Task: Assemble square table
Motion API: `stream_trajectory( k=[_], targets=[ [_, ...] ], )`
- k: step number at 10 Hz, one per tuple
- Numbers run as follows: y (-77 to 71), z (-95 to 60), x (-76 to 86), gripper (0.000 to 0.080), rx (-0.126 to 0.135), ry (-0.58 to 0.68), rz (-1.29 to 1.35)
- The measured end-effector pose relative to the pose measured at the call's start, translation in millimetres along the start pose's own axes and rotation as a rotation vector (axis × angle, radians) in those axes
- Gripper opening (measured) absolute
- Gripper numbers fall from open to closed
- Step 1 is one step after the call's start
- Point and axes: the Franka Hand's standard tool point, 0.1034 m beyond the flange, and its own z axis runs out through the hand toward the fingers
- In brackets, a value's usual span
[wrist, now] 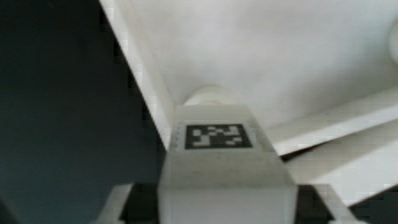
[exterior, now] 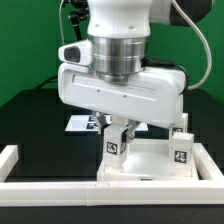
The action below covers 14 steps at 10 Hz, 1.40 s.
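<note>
The square table's white top (exterior: 148,166) lies low in the exterior view, its recessed face (wrist: 196,50) filling the upper right of the wrist view. A white leg block with a black-and-white tag (exterior: 113,150) stands upright at the top's corner on the exterior view's left. My gripper (exterior: 114,136) comes straight down over it. In the wrist view the tagged leg (wrist: 217,136) fills the gap of my gripper (wrist: 224,208), and both dark pads (wrist: 143,206) lie against its sides. A second tagged leg (exterior: 181,150) stands upright at the corner on the exterior view's right.
A low white border wall (exterior: 20,172) runs along the front and the exterior view's left. The marker board (exterior: 80,122) lies on the black table behind the arm. The arm's bulky white wrist (exterior: 120,90) hides the middle of the scene.
</note>
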Motion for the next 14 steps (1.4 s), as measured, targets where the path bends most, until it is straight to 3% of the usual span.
stream_trajectory(
  k=[1, 4, 6, 11, 12, 13, 14],
  targets=[
    [1.6, -0.7, 6.8, 0.0289, -0.003, 0.001, 0.123],
    [-8.0, 2.2, 13.0, 0.0289, 0.033, 0.088, 0.341],
    [-13.0, 2.4, 10.1, 0.0291, 0.092, 0.146, 0.559],
    [-14.0, 3.1, 10.6, 0.0291, 0.111, 0.128, 0.855],
    [-14.5, 3.5, 11.0, 0.0291, 0.166, 0.149, 1.064],
    [-13.0, 3.9, 7.5, 0.0291, 0.2, 0.178, 1.148],
    [-12.6, 3.8, 7.7, 0.0305, 0.195, 0.178, 1.141]
  ],
)
